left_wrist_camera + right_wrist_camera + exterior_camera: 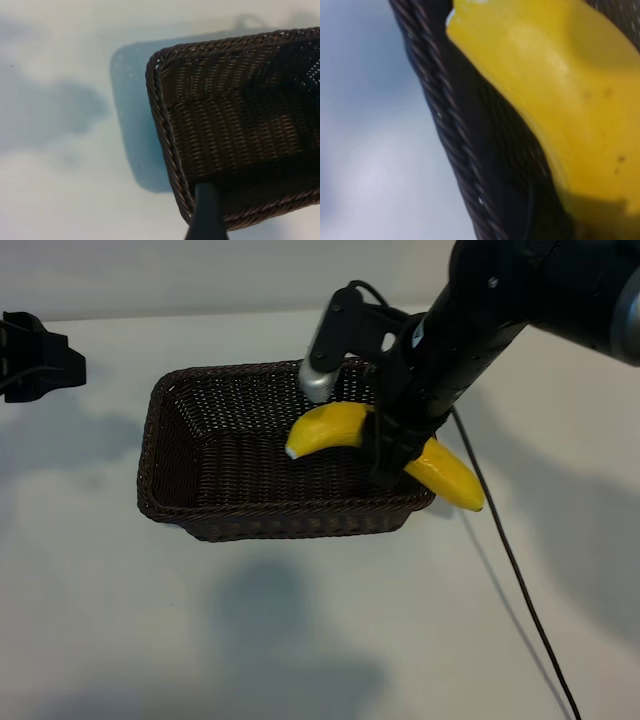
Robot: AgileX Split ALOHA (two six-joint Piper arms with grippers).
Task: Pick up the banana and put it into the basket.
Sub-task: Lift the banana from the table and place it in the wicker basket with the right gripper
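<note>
near rim: basket [160, 495] front wall sits closest to the exterior camera, dark braided edge, resting on the pale table [300, 640].
right claw: right gripper [392, 445] comes down over the basket's right end, jaws part-closed across the middle of the banana [335, 428]; i read it as a firm hold.
banana place: held in the air above the rim, pale stem end over the basket's inside, other end sticking out past the right wall.
left claw: left gripper [40, 360] parked at the far left, well apart from the basket; its jaws stand wide with nothing in them.
risk one: if i let go now, my guess is the overhanging end lands on the right rim and the fruit tips out onto the table.
risk two: lowering straight down could press the banana or the fingers onto the braided rim.
risk three: cable [520, 580] trails beside the right wall; it may snag.
open room: basket floor to the left looks bare, plenty of space that way.
tight side: right wall, just beside the claw.
</note>
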